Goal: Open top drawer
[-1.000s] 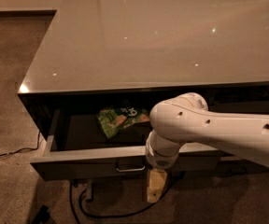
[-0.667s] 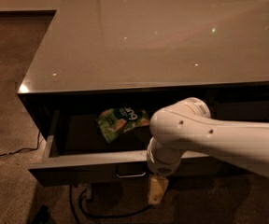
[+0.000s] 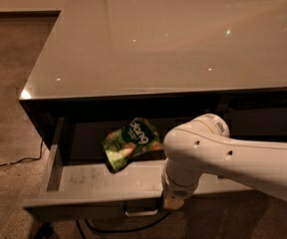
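Top drawer (image 3: 83, 180) pulled open, tool (image 3: 172, 202) at its front edge beside handle (image 3: 141, 213), grip unclear

The tan-tipped gripper (image 3: 172, 201), on a white arm (image 3: 233, 156), is hanging at the front edge of the top drawer (image 3: 83, 180), whose grey floor is showing dark scuffs. Up-left of the gripper, a green bag (image 3: 132, 144) is showing white lettering. Just left, the handle (image 3: 141, 213) is gleaming silver.
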`<action>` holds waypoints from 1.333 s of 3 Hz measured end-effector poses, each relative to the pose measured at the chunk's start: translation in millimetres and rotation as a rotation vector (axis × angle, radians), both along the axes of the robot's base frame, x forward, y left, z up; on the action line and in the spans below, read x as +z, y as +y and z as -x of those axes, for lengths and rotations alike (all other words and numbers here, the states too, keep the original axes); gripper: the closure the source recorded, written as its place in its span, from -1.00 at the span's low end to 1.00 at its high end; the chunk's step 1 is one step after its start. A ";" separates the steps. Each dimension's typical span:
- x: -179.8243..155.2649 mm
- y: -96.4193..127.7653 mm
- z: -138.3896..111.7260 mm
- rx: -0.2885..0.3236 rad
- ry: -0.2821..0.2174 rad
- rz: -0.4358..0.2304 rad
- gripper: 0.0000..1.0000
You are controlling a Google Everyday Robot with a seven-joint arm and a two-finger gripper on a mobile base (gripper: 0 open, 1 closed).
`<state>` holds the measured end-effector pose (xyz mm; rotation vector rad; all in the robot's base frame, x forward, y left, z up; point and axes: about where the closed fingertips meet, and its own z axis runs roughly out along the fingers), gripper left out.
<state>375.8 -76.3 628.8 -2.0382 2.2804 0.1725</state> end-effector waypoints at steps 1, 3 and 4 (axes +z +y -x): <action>-6.8 -11.4 18.1 -0.033 0.035 0.024 0.68; -5.8 -12.2 23.5 -0.043 0.043 0.028 1.00; -5.7 -13.8 29.9 -0.058 0.053 0.028 0.63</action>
